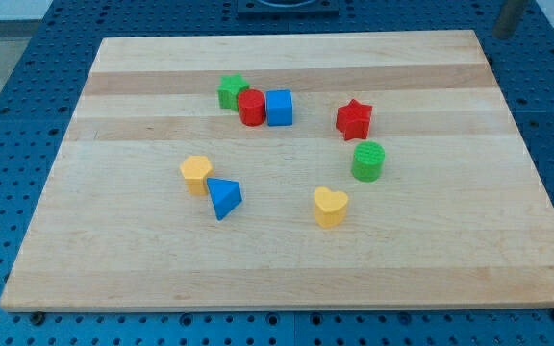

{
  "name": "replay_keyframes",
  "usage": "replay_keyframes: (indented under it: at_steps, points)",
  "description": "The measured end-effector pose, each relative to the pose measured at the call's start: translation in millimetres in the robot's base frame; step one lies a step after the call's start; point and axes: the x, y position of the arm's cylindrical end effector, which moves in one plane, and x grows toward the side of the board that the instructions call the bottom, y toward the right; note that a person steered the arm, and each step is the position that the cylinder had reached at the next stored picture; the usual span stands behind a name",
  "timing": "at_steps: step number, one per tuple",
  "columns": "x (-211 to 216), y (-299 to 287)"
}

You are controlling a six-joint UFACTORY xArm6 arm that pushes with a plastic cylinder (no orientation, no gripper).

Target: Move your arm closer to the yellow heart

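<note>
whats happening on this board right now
Nothing is being pushed at this moment. My tip is at the view's top right, off the wooden board and far from every block. The yellow heart I am meant to approach sits alone below the green cylinder and red star. At the top, a green block, red cylinder and blue cube cluster together; on the left, a yellow block is beside a blue triangle.

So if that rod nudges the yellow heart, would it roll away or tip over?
Probably neither. The yellow heart sits flat and squat on the smooth wooden board, so it should slide. Its lobed outline may make it turn if pushed off-centre. My tip is visible in this view.
</note>
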Motion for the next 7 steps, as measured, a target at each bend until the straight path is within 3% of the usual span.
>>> replay_keyframes:
  at_steps: [1, 3, 7]
  points:
    - [1, -9]
    - [56, -20]
    - [237, -60]
